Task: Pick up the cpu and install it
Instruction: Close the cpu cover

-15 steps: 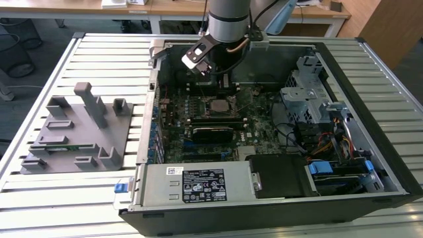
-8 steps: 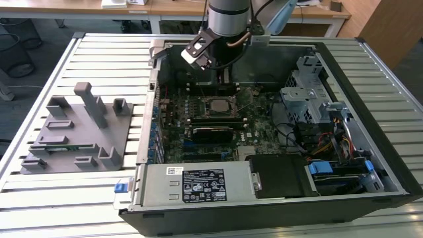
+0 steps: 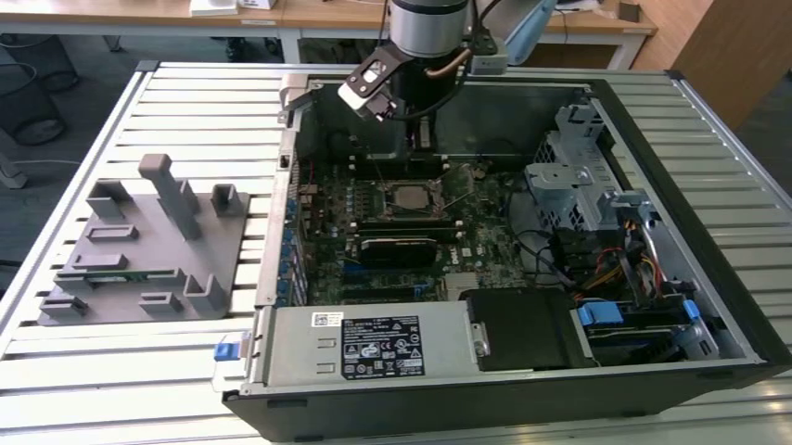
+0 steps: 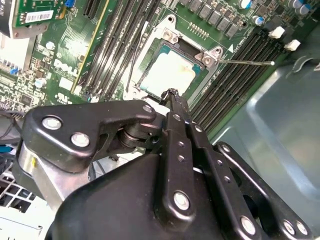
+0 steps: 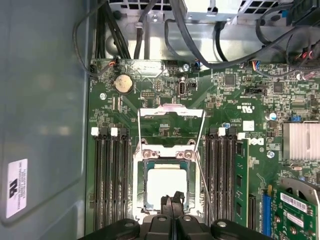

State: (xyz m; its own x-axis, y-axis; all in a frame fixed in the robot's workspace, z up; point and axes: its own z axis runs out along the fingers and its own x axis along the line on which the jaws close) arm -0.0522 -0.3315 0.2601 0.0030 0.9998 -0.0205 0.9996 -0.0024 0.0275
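First wrist view: cpu [image 5: 167,185] lies in the open socket [image 5: 165,154], retention plate [image 5: 170,114] flipped up. End effector [image 5: 172,199] hangs just above its edge, fingertips pressed together, gripping nothing. Risk, as I judge it: downward or sideways drift could knock the chip askew and bend pins.

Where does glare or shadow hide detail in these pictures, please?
In the second wrist view, the top of the cpu is washed out almost white by glare. In the first wrist view it is also pale, and the case wall carries soft reflections. In the exterior view, the far inside of the case is dark, while the table is bright.
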